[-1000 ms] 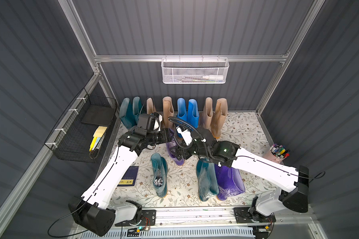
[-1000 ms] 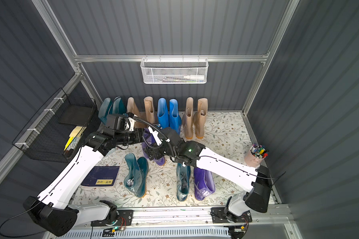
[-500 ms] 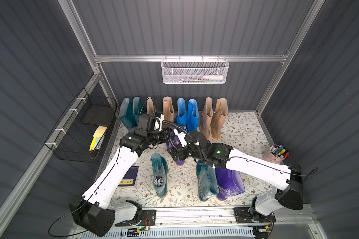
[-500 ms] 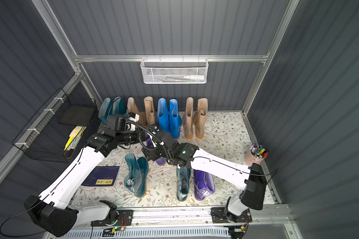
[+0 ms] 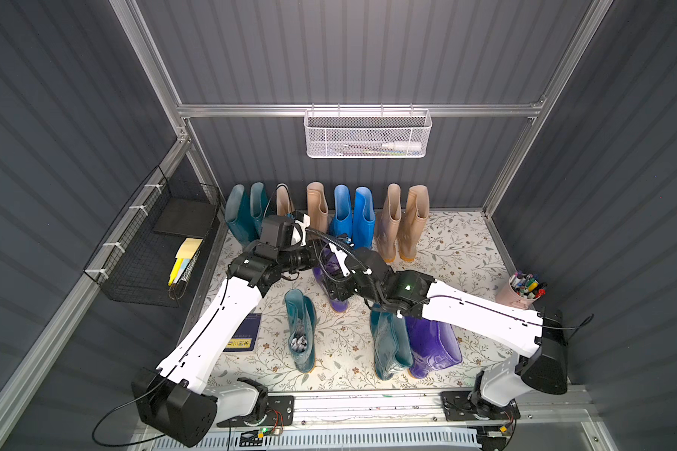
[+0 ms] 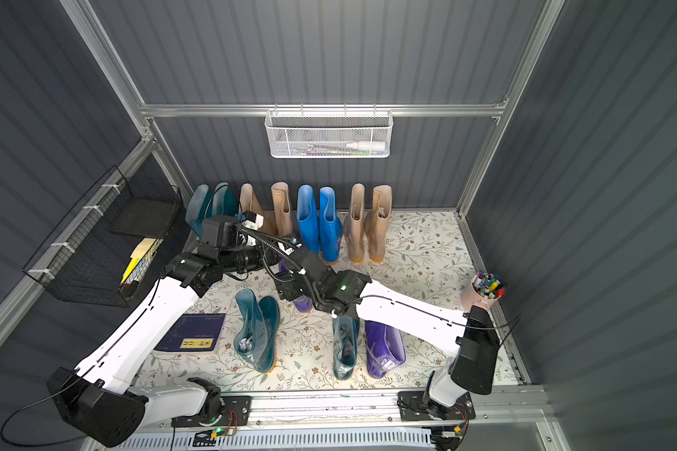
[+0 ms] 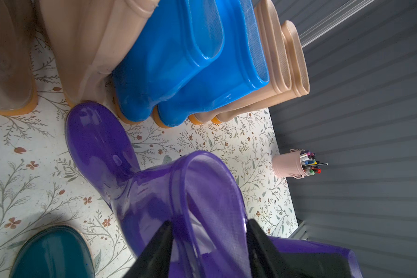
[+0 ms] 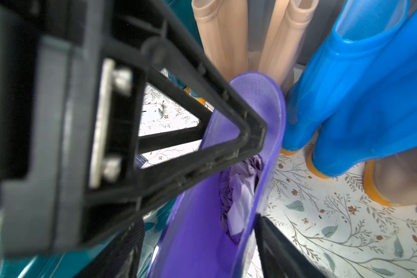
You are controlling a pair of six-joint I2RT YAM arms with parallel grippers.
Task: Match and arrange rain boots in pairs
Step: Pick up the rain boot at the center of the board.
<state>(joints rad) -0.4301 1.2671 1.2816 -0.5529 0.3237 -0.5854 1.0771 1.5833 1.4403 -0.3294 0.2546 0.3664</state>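
Fingers [image 7: 154, 252] of left tool [image 7: 208, 221] clamp purple boot [image 7: 101, 149]; right tool [image 8: 198, 220] straddles it, apart.

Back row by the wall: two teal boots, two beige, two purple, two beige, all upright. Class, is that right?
No. The third pair is bright blue boots, not purple, as both top views show. The rest is as stated.

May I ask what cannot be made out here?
Upright purple boot: both top views, mostly under both wrists.
Left hand: left wrist view, cut by edge; grip unclear.
Right hand: right wrist view, blurred left hand blocks; grip unclear.
White mesh basket: both top views, contents too small.
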